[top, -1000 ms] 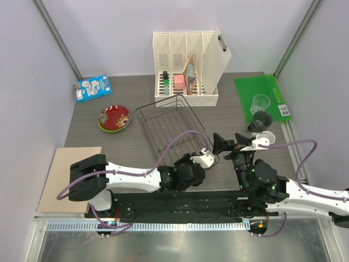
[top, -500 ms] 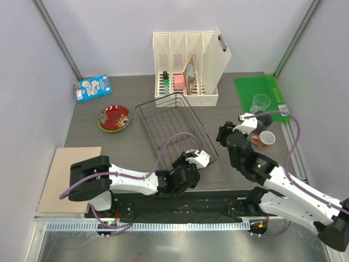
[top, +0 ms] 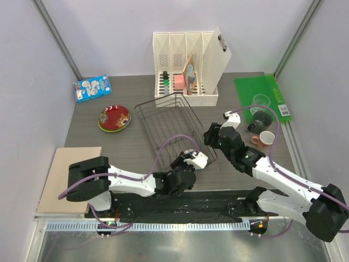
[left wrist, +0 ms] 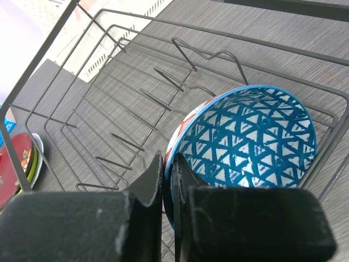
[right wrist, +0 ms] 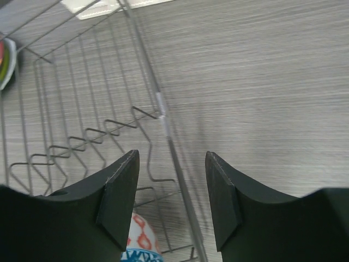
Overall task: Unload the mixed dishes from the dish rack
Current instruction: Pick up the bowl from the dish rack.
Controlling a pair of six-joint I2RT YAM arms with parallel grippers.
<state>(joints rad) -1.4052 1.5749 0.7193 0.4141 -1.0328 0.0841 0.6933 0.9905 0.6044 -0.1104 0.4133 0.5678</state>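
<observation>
The dish rack [top: 169, 125] stands mid-table. My left gripper [top: 189, 160] is at its near right corner; in the left wrist view it [left wrist: 168, 164] is shut on the rim of the blue patterned bowl [left wrist: 245, 136], which sits inside the rack [left wrist: 109, 103]. My right gripper [top: 210, 136] is open and empty above the rack's right rim [right wrist: 163, 117], and the bowl's edge [right wrist: 140, 243] peeks in below it. The pink mug [top: 265, 138], dark grey mug [top: 260, 119] and clear glass [top: 260, 101] stand at the right. The red floral plate [top: 114, 118] lies at the left on a lime-green plate.
The cream file holder [top: 188, 68] stands behind the rack. A green mat [top: 272, 87] lies under the glass at the back right. A blue packet [top: 92, 89] lies at the back left, and a beige board [top: 68, 177] at the near left.
My right gripper has left the pink mug standing on the table and swung left to the rack's right rim. My left gripper stays at the rack's near corner.
</observation>
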